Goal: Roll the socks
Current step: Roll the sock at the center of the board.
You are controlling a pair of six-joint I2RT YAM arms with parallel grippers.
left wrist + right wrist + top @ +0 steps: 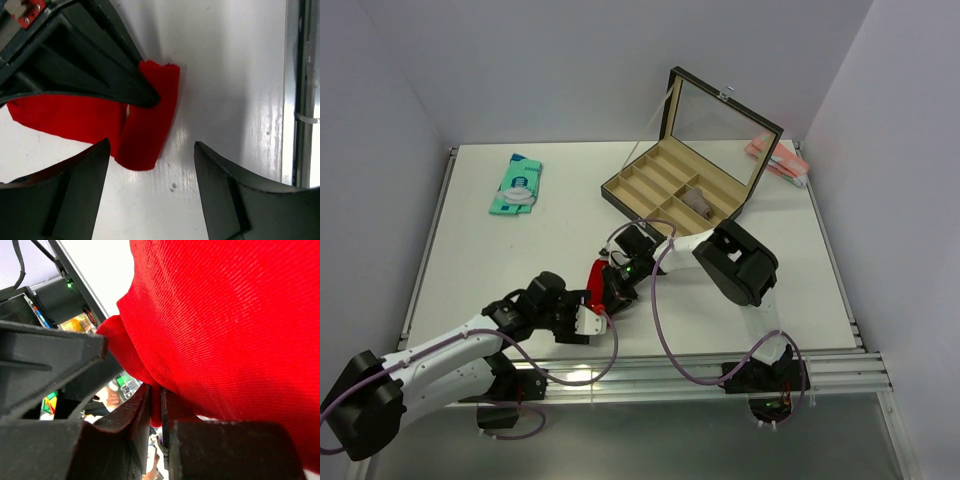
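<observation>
My left gripper (151, 150) stands spread wide. The socks (150, 120) lie on the table (225, 75) between its fingers and just ahead of them, one end turned over. Across from it, my right gripper (156, 396) is pressed together, pinching that red fold. Rolling is part done, I judge. Next the left must close on the roll so the right can let go.

Bright red socks (147, 120) in black right gripper (156, 415), teal sock (516, 186) with white print far beyond it, white table (500, 260).
</observation>
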